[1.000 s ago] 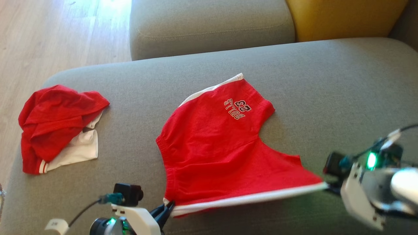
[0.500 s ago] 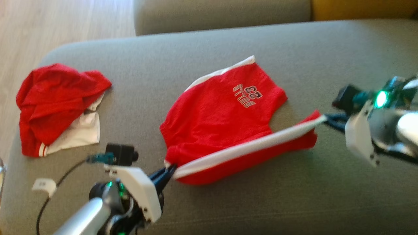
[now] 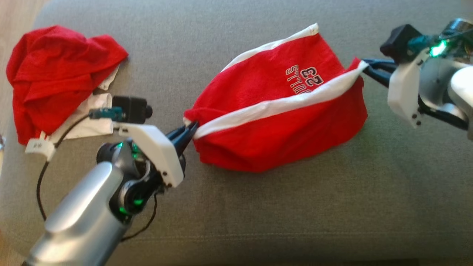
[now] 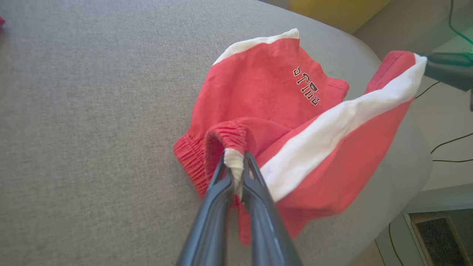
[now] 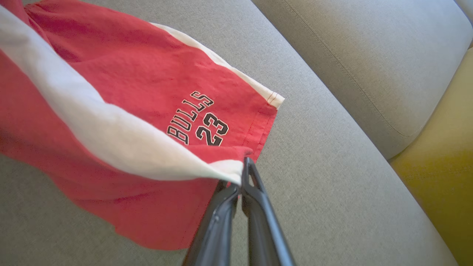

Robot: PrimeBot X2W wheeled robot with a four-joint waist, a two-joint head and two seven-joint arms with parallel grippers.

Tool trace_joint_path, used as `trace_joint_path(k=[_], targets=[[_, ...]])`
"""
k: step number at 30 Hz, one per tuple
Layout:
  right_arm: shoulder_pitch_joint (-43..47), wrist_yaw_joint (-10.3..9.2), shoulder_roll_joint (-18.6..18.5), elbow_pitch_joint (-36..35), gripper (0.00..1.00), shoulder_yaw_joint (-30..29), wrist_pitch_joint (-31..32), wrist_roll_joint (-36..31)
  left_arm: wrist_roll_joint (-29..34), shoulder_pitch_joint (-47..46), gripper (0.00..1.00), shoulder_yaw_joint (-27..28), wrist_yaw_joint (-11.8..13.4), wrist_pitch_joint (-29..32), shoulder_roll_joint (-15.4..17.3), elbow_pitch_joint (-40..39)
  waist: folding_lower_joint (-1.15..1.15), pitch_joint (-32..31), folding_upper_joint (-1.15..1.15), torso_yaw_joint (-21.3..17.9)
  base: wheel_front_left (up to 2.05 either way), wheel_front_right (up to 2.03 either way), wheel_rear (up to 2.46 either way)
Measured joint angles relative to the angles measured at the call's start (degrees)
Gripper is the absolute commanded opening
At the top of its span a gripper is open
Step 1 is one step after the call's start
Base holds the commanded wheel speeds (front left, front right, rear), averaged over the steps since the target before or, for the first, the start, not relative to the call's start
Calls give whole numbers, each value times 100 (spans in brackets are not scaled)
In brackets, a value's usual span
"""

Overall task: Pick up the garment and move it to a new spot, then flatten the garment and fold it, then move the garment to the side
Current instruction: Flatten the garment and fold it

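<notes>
Garment (image 3: 281, 125) – red shorts with a white side stripe (image 3: 273, 105) – sits about midway across the sofa seat (image 3: 258, 214), well in from its left edge. By the look of it the fold is half made: one leg hangs lifted over the other, not yet laid down, and moving it aside is left to do. Left gripper (image 3: 190, 130) is pinched on the stripe's waistband end and right gripper (image 3: 364, 66) is clamped on its hem end, with the cloth taut between them
</notes>
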Motion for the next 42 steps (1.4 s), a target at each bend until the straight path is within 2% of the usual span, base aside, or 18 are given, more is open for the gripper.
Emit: trace_joint_path(k=[10, 20, 33, 42], targets=[[-594, 0, 471, 704, 0, 71, -411, -171, 303, -797, 0, -127, -137, 110, -197, 508, -1, 429, 0, 123, 0, 0, 0], [-784, 0, 809, 1597, 0, 112, -646, -419, 305, -976, 0, -177, -186, 98, -371, 903, -1, 616, 0, 157, 0, 0, 0], [-1071, 0, 1230, 2372, 0, 121, -881, -605, 594, -1508, 0, -189, -186, -208, -538, 1470, -1, 926, 0, 239, 0, 0, 0], [-1346, 0, 1434, 2792, 0, 119, -1060, -659, 616, -1896, 0, -182, -286, -388, -730, 1928, -1, 1154, 0, 307, 0, 0, 0]])
